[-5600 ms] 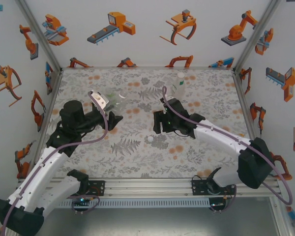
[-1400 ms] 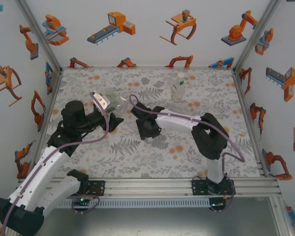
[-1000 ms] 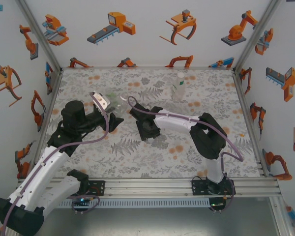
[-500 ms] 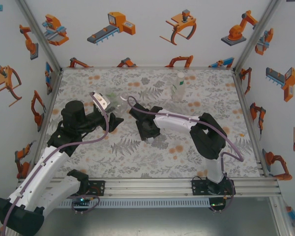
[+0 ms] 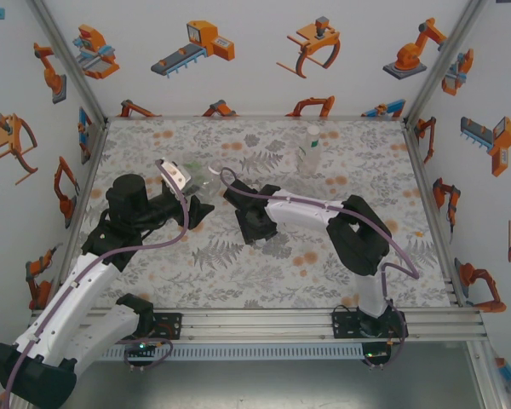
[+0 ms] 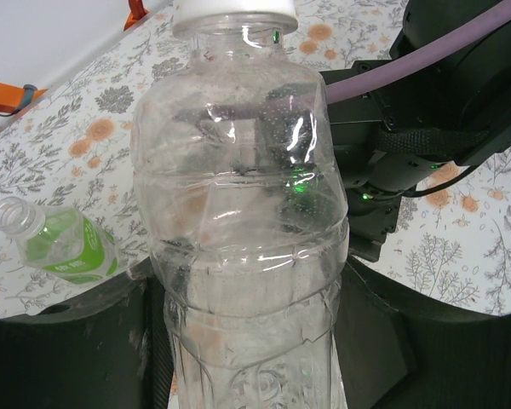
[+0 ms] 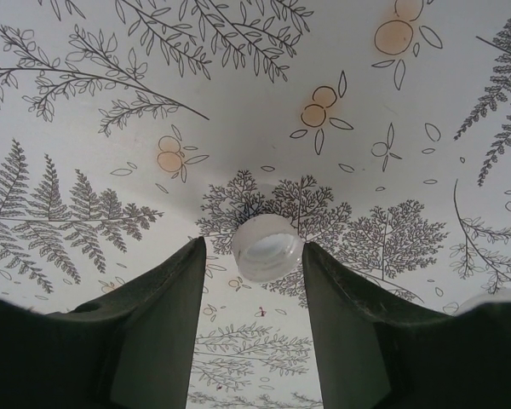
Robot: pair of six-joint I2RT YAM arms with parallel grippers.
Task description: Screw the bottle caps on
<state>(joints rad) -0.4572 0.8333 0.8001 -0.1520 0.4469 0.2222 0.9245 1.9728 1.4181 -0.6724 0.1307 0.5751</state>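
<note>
Presently, the clear bottle (image 6: 238, 213) is clamped in the left gripper (image 6: 247, 358), presumably steadied for capping; a white cap (image 7: 266, 247), open side up at the table (image 7: 238, 102), is between the right gripper's closing fingers, not yet pinched, seemingly for lifting.

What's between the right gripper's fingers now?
A small round white plastic screw cap, open side toward the camera, sits between the fingertips of the right gripper, in the right wrist view. Clamped or not: not yet.
</note>
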